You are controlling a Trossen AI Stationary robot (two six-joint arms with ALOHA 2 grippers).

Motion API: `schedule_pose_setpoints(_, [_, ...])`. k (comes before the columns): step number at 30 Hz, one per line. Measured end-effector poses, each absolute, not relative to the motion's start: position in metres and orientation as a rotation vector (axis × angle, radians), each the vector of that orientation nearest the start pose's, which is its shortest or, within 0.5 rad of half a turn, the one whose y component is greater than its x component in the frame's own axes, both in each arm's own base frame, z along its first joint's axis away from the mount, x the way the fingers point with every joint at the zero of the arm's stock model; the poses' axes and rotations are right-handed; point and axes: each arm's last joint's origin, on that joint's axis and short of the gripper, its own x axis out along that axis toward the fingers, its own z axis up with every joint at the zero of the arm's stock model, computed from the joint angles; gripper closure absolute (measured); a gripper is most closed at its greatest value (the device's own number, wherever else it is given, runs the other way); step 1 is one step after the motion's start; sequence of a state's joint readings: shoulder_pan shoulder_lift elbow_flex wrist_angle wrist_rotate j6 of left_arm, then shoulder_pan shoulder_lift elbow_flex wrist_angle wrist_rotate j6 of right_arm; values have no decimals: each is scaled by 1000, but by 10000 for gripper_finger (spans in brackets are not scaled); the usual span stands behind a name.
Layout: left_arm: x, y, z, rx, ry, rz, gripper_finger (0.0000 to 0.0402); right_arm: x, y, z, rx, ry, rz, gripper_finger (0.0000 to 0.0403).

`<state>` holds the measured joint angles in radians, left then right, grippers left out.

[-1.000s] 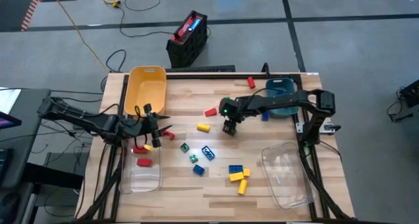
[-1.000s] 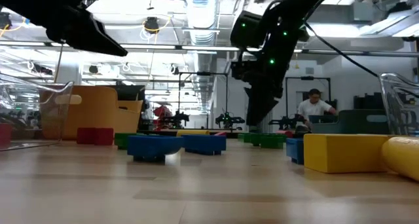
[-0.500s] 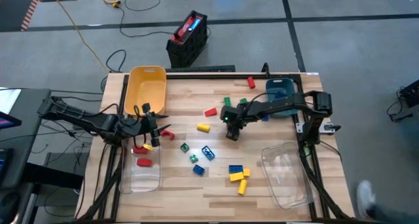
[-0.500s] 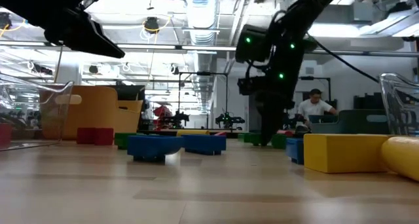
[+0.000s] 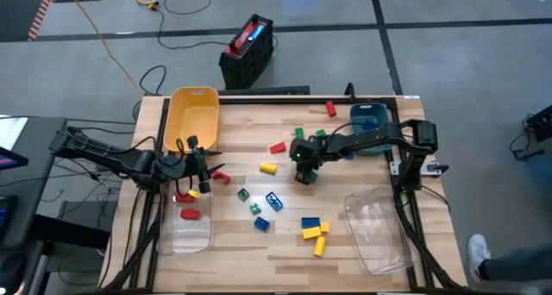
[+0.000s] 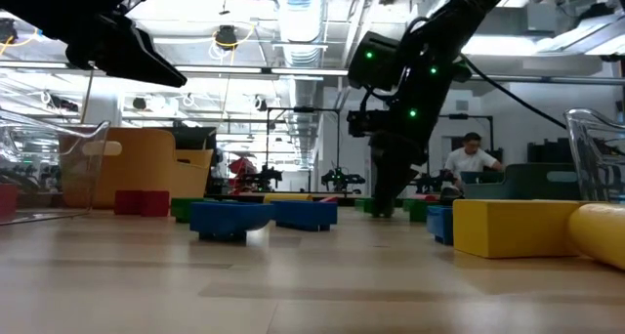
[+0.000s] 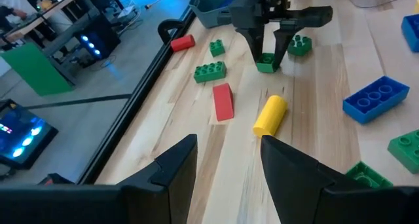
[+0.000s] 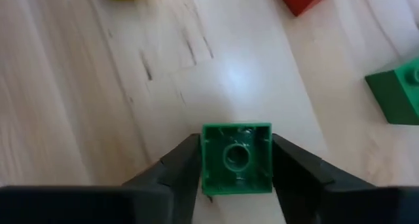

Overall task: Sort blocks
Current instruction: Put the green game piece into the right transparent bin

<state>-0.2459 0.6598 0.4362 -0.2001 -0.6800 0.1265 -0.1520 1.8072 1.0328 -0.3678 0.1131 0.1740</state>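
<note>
Since the earlier frames, the right gripper (image 8: 236, 178) has dropped to the wooden table (image 5: 362, 252) near its middle and narrowed its two dark fingers onto a small square green studded plastic brick (image 8: 236, 158), now pinched between them and seemingly resting on the wood. That looks like a fresh grasp, ready to lift toward a bin. Beside the clear plastic bin (image 5: 191, 230), the left gripper (image 7: 226, 162) hangs part-open and empty.
</note>
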Motion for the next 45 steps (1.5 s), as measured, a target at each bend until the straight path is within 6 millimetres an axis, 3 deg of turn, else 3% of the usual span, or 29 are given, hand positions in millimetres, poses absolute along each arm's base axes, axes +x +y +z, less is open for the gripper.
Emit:
schedule_pose_setpoints(4, [146, -18, 232, 314, 410, 404, 239, 335, -55, 145, 164, 1116, -327, 274])
schedule_pose_setpoints(7, [146, -18, 232, 314, 410, 404, 239, 335, -55, 145, 160, 1115, -325, 292])
schedule_pose_setpoints(16, [146, -17, 232, 321, 412, 405, 239, 334, -51, 148, 146, 1143, -310, 269])
schedule_pose_setpoints(23, [144, -3, 239, 385, 402, 462, 239, 349, -58, 167, 40, 1070, -252, 272])
schedule_pose_setpoints(27, [141, 10, 252, 366, 288, 447, 239, 361, -71, 181, -53, 934, -216, 270])
schedule_pose_setpoints(32, [141, 27, 266, 291, 158, 585, 239, 367, -97, 197, -116, 857, -215, 270])
schedule_pose_setpoints(39, [146, 51, 262, 163, 155, 747, 239, 366, -132, 222, 79, 786, -194, 270])
schedule_pose_setpoints(45, [139, 66, 278, 22, 173, 772, 239, 378, -136, 258, 156, 690, -187, 270])
